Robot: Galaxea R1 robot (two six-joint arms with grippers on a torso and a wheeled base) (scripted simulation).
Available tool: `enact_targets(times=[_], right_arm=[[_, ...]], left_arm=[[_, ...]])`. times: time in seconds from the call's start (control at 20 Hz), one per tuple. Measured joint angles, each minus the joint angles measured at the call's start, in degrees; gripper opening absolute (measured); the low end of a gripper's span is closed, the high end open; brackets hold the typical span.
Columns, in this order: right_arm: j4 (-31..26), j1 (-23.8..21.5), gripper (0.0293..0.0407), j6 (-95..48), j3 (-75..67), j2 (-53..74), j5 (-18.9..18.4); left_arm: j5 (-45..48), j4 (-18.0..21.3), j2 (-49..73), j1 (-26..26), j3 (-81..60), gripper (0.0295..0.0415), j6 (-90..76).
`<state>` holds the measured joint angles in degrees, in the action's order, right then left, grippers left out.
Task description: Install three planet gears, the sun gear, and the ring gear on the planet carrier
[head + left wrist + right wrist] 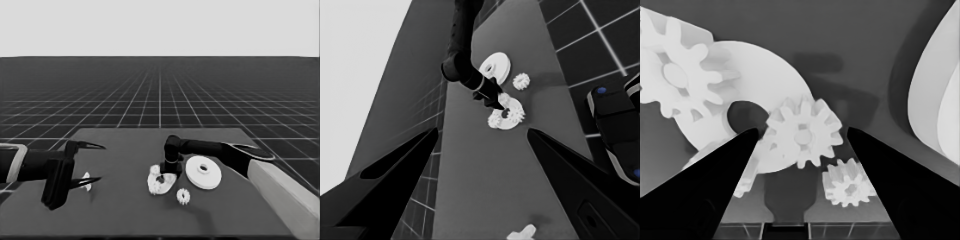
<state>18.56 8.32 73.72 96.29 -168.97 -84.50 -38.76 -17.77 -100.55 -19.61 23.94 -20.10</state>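
Black fingers of the right gripper (pixel 799 137) stand spread and released, straddling a gear (pixel 802 134) seated on the smaller round part (pixel 765 85); nothing is clamped. We take the smaller round part (pixel 161 181) as landmark. A second gear (pixel 677 75) sits on its far rim, a third shows partly under the near finger. The loose gear (pixel 183 196) lies on the table just beside it. The larger round part (pixel 203 172) lies close alongside, apart from it as far as we can see. The left gripper (pixel 92 162) waits, fingers apart and empty, well off at the table's left end, the thin white piece (pixel 86 181) below it.

Handling, our read: gears look rigid, light and smooth, so slip-prone. We'd pinch across opposite tooth tips and keep it level. No brands, labels or writing visible anywhere.
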Motion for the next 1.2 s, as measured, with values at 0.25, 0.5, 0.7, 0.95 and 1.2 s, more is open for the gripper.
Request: enact_targets(times=[0.25,0.5,0.7,0.95,1.2], right_arm=[[-7.6,-8.2,0.0385,3.4,-5.7,1.6,-3.1],[-8.2,-8.8,0.0385,3.5,-5.9,1.6,-3.2],[-7.3,-8.2,0.0385,15.6,-30.7,14.2,-5.3],[-7.3,-8.2,0.0385,16.8,-33.2,15.5,-5.6],[4.8,4.0,0.0385,12.4,-27.5,14.5,-3.9]], left_arm=[[0.0,0.0,0.0,0.0,0.0,0.0385,0.0],[0.0,0.0,0.0,0.0,0.0,0.0385,0.0],[0.0,0.0,0.0,0.0,0.0,0.0385,0.0],[0.0,0.0,0.0,0.0,0.0,0.0385,0.0],[0.0,0.0,0.0,0.0,0.0,0.0385,0.0]])
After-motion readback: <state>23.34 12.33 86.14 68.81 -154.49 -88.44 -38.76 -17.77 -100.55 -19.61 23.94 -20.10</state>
